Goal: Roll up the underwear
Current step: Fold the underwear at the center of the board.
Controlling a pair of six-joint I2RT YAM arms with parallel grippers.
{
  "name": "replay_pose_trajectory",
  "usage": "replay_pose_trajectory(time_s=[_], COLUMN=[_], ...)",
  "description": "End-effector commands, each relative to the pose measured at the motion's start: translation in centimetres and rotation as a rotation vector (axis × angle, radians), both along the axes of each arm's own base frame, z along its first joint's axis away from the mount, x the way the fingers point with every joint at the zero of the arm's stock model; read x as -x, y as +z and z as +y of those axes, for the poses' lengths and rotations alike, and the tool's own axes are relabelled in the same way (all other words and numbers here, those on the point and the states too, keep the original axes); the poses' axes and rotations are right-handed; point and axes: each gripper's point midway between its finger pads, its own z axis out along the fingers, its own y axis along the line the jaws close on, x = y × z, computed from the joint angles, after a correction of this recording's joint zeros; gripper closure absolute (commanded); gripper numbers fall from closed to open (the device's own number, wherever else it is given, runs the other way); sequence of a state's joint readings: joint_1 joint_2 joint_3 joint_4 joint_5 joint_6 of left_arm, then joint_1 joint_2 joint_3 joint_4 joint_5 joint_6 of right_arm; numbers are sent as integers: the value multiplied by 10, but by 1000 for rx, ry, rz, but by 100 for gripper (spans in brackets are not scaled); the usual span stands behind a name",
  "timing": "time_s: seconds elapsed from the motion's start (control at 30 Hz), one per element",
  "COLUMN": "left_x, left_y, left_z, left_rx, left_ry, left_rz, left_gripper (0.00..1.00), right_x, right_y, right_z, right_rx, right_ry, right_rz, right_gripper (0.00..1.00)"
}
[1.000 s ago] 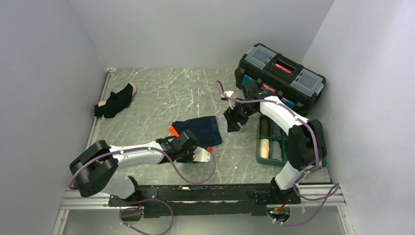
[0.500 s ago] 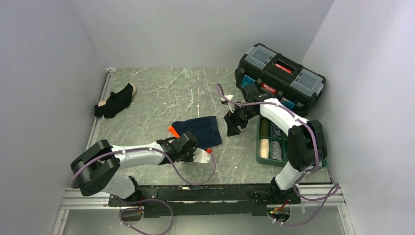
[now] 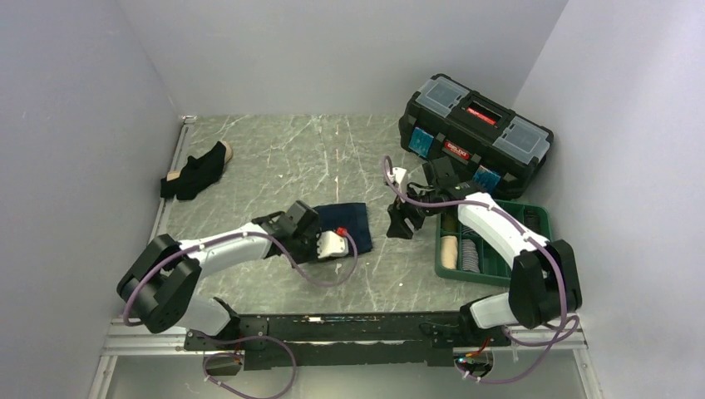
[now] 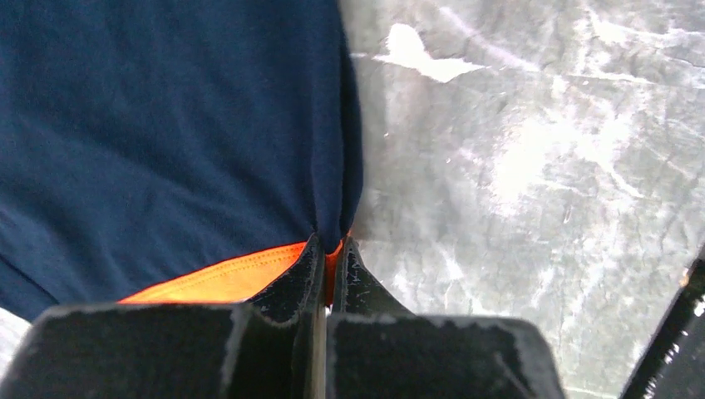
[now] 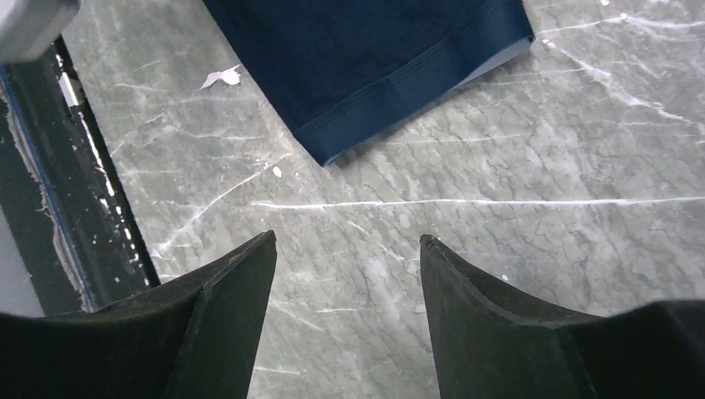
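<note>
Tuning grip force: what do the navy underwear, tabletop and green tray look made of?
Navy underwear: soft matte knit, likely cotton blend; it puckers where pinched. Orange waistband: smoother, probably elastic. Tabletop: hard, grey marble-look with white veins, slight sheen; stone or laminate, unclear. Green tray: likely moulded plastic, uniform colour.

Plain pale grey walls (image 3: 349,50) enclose a grey marbled desk (image 3: 274,158) streaked with white scratches, evenly lit.
</note>
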State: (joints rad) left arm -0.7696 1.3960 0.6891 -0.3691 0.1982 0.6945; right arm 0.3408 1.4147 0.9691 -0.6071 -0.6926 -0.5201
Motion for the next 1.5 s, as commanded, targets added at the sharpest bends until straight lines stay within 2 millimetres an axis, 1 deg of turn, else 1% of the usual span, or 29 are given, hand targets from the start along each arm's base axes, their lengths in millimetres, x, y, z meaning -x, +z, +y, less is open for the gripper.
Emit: replay_pose_trajectory(time_s=[0.0,0.13,0.23,0.4,0.53,0.67,0.77,0.9,1.07,1.27,1.33,1.43,1.47], left_x=[10,0,-6,-13,-17,-17,-18,-17,-16,-15,-15,-16,-16], left_y=[10,19,23,23,23,23,24,24,23,22,22,23,24], left_z=[1,1,1,5,7,9,9,9,9,10,10,11,10], left_rx=[95,157,197,243,273,282,282,278,275,269,266,265,264], left_ry=[43,89,122,177,210,219,221,221,222,221,220,220,218], left_rz=[232,336,423,558,627,654,656,664,674,676,678,677,676], left_gripper=[100,100,100,100,100,100,100,100,100,100,100,100,100], right_x=[-16,-10,-2,19,26,23,20,20,20,22,24,25,26], right_y=[23,23,18,2,-13,-29,-36,-47,-62,-78,-81,-88,-91], right_z=[7,11,17,35,45,55,64,75,82,84,83,82,80], right_rx=[-70,-60,-34,47,122,210,260,322,379,425,434,447,453], right_ry=[-17,16,58,164,234,283,323,391,441,476,485,495,496], right_rz=[-163,-179,-192,-245,-296,-365,-407,-448,-492,-516,-515,-507,-503], right_gripper=[34,34,34,35,35,38,40,43,43,44,46,54,59])
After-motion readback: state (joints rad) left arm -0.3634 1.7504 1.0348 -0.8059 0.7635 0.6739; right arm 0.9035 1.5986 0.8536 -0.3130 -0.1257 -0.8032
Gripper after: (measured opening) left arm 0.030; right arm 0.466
